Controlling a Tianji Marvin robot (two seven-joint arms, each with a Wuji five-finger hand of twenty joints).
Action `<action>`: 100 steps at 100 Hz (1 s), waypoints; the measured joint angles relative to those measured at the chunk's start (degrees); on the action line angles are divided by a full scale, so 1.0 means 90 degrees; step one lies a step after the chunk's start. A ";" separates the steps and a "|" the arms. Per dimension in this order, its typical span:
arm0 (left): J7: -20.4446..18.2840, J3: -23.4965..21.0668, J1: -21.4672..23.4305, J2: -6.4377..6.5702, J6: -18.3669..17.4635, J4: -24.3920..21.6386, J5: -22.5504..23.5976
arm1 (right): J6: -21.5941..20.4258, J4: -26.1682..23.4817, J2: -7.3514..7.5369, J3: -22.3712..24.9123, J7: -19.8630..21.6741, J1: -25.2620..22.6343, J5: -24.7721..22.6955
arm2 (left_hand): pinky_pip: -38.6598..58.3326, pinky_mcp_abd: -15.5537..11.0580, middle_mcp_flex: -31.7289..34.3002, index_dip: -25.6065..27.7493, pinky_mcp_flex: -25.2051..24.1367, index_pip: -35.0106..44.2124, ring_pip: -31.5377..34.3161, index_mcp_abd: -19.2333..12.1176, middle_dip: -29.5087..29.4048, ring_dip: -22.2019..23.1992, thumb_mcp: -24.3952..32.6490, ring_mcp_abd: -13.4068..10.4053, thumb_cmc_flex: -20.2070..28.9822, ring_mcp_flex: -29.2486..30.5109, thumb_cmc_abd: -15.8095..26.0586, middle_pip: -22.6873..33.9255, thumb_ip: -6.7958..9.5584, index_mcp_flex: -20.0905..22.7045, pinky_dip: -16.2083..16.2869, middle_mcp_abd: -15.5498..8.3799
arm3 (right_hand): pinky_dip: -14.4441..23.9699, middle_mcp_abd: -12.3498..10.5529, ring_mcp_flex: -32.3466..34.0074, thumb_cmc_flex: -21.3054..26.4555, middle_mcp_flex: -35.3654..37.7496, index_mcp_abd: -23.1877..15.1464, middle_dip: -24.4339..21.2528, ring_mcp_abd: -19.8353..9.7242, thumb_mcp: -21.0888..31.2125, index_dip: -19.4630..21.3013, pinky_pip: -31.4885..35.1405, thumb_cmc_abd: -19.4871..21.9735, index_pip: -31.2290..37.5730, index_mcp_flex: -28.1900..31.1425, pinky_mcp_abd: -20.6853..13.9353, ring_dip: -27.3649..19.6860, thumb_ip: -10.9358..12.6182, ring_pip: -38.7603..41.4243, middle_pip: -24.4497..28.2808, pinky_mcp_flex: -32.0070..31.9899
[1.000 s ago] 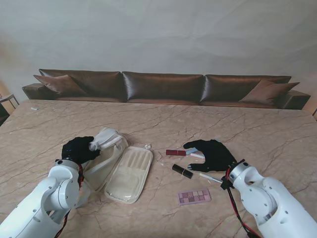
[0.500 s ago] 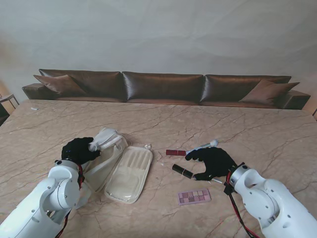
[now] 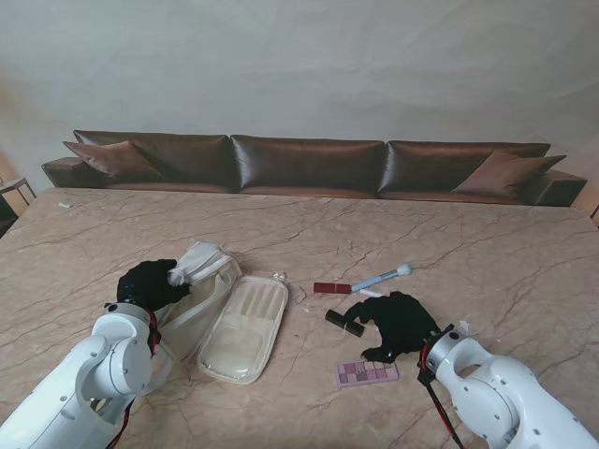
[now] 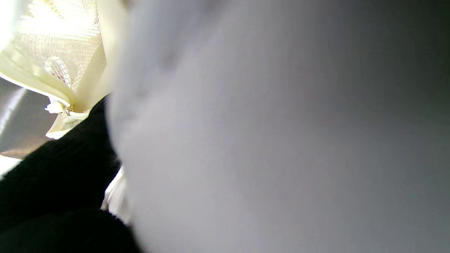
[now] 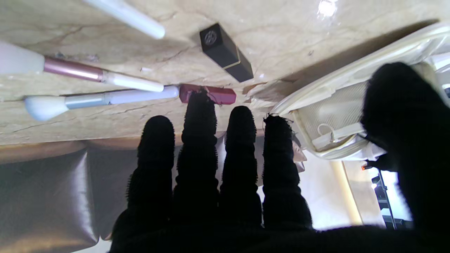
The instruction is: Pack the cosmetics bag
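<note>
The cream cosmetics bag lies open on the marble table, its mesh lining showing in the left wrist view. My left hand is shut on the bag's raised flap. My right hand hovers open and empty, fingers spread, just right of a black lipstick. Farther from me lie a red tube and a blue-handled brush. A pink eyeshadow palette sits nearer to me than the right hand.
A pink-ferruled brush and another white handle lie beside the blue brush in the right wrist view. A brown sofa runs along the table's far edge. A blurred grey surface fills most of the left wrist view.
My right hand has drawn back toward me and to the left, uncovering the blue-handled brush, and now sits beside the black lipstick. The left hand and bag have not moved.
</note>
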 measured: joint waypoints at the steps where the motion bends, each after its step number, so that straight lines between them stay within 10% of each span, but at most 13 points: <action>1: 0.0000 0.0000 0.0000 0.0000 0.0001 0.0000 0.0000 | 0.0002 -0.0001 0.0002 -0.0010 0.0002 -0.0007 -0.0010 | 0.0000 0.0000 0.0000 0.0000 0.0000 0.0000 0.0000 0.0000 0.0000 0.0000 0.0000 0.0000 0.0000 0.0000 0.0000 0.0000 0.0000 0.0000 0.0000 0.0000 | 0.0050 -0.0005 -0.0025 0.0000 0.0000 0.0000 0.0039 0.0000 0.0001 0.0000 0.0021 0.0000 -0.0004 0.0000 0.0005 0.0053 0.0000 0.0068 0.0031 -0.0008; 27: 0.0020 -0.0017 0.0014 -0.0012 0.0015 -0.0001 -0.0031 | 0.0156 -0.0041 0.0071 -0.0245 0.0077 -0.0162 -0.0523 | 0.0001 0.0001 0.0000 0.0000 0.0001 0.0000 0.0003 0.0000 -0.0045 -0.0002 0.0000 0.0000 -0.0001 0.0000 0.0000 0.0056 0.0000 0.0000 0.0000 0.0000 | 0.0961 -0.0163 -0.0284 0.0070 -0.0004 -0.0001 0.1093 0.0039 0.0048 -0.0132 0.0382 -0.0330 -0.0058 0.0000 0.0021 0.1269 -0.0055 0.1268 0.0662 -0.0117; 100: 0.0081 -0.0116 0.0101 -0.0028 -0.0017 -0.0030 -0.0058 | 0.1171 0.0481 0.0137 -0.0995 -0.1248 -0.0276 -0.1687 | 0.0002 0.0003 0.0000 -0.0005 0.0001 0.0000 0.0003 0.0000 -0.0074 -0.0065 0.0000 0.0000 -0.0005 0.0000 0.0000 0.0223 0.0000 0.0000 0.0000 0.0000 | 0.1913 -0.0318 -0.2455 0.0065 -0.0595 -0.0695 0.2224 0.0039 0.0671 -0.0053 -0.0057 -0.1390 0.0443 0.0707 -0.0114 0.2060 -0.0210 0.2318 0.1068 -0.1519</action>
